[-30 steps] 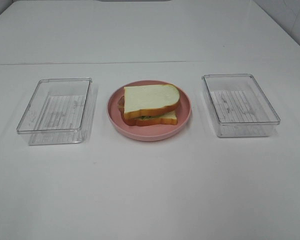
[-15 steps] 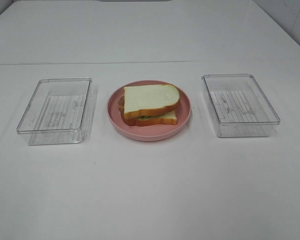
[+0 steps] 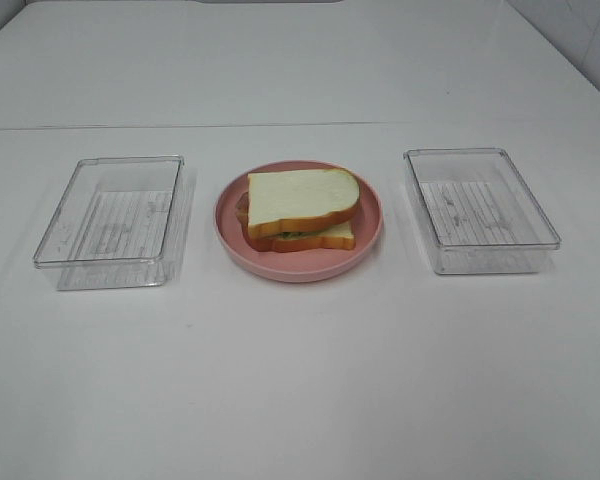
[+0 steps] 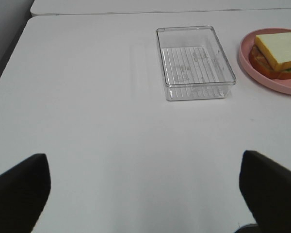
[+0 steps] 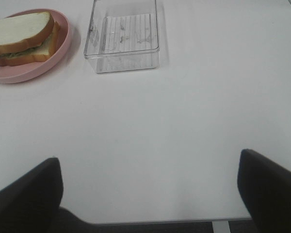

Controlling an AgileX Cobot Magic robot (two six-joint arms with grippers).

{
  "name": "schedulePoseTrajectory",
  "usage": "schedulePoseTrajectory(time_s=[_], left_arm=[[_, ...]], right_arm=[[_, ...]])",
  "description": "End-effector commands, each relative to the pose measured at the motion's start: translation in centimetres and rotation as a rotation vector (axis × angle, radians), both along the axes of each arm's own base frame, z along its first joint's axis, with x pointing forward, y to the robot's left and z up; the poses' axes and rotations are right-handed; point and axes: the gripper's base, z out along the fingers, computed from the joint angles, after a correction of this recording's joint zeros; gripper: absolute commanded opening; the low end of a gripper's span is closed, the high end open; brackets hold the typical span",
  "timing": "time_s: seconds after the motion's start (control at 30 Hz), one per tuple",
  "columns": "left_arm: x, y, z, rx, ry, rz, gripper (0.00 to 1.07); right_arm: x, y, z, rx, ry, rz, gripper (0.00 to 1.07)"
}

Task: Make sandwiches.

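One sandwich (image 3: 300, 208) lies on the round pink plate (image 3: 372, 235) at the middle of the white table: two white bread slices with orange-brown crust, the top one skewed, a bit of green filling showing between them. The left wrist view catches it (image 4: 279, 53) at the frame's edge, and the right wrist view shows it (image 5: 24, 36) too. My left gripper (image 4: 145, 194) is open over bare table, well short of the plate. My right gripper (image 5: 148, 194) is open too, near the table's front edge. Neither arm appears in the exterior view.
An empty clear plastic tray (image 3: 110, 275) stands left of the plate, also in the left wrist view (image 4: 196, 92). A second empty tray (image 3: 490, 262) stands right of the plate, also in the right wrist view (image 5: 121, 63). A seam crosses the table behind them.
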Motion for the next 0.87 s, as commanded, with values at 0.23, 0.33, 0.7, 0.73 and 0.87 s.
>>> schedulePoseTrajectory(time_s=[0.23,0.33,0.7,0.73,0.87], left_arm=[[-0.16,-0.06,-0.03,-0.008,-0.015,0.0,0.98],[-0.16,-0.06,-0.03,-0.008,-0.015,0.0,0.98],[-0.16,-0.06,-0.03,-0.005,-0.015,-0.002,0.98],[-0.16,-0.06,-0.03,-0.005,-0.015,-0.002,0.98],[-0.16,-0.06,-0.03,-0.005,-0.015,-0.002,0.98]], right_arm=[[-0.23,0.02,-0.04,-0.005,-0.027,-0.017,0.94],[-0.42,0.08,-0.06,-0.005,-0.04,-0.075,0.94],[-0.43,0.09,-0.06,-0.005,-0.04,-0.085,0.94],[-0.43,0.09,-0.06,-0.005,-0.04,-0.085,0.94],[-0.43,0.09,-0.06,-0.005,-0.04,-0.085,0.94]])
